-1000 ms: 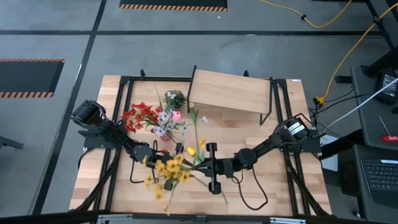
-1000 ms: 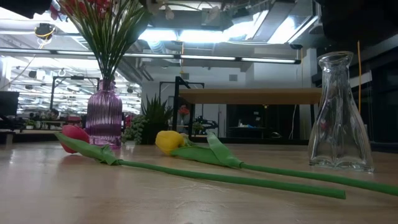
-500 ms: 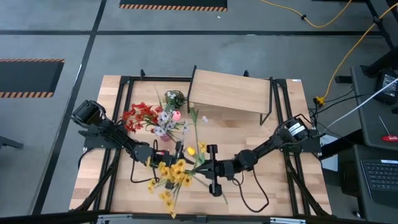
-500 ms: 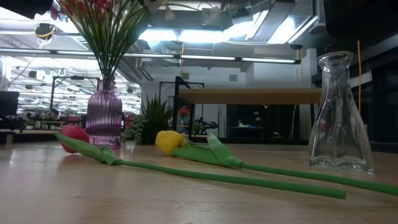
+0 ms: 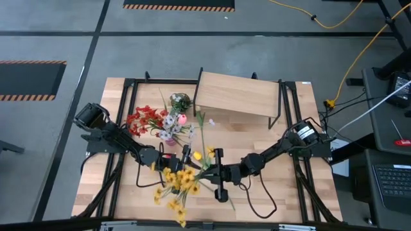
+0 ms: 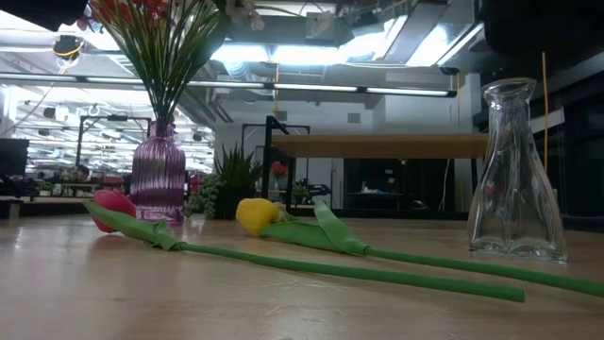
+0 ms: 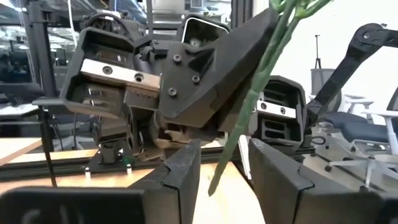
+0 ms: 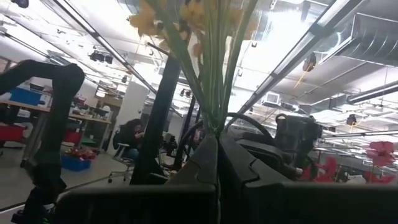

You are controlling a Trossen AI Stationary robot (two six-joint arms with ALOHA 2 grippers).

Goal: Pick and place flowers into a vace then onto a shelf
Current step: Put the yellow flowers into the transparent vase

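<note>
The right gripper (image 5: 207, 172), clamped on the yellow flower bunch (image 5: 178, 182), holds it above the table. The left gripper (image 5: 168, 162), part-open around the stem (image 7: 249, 112), is narrowing: a handover toward the clear vase (image 6: 513, 170).

A flowerless green leafy bunch (image 5: 180, 101) stands on the light-wood slatted table (image 5: 289, 192) near its far edge. Seen level across the table, the same spiky green bunch (image 6: 233, 178) stands behind and just to one side of a ribbed purple glass vase (image 6: 158, 173). An empty clear glass vase with a narrow neck (image 6: 515, 175) stands upright on the table, well apart from the purple vase. On the grey floor beyond the table lies a yellow cable (image 5: 350, 61).
</note>
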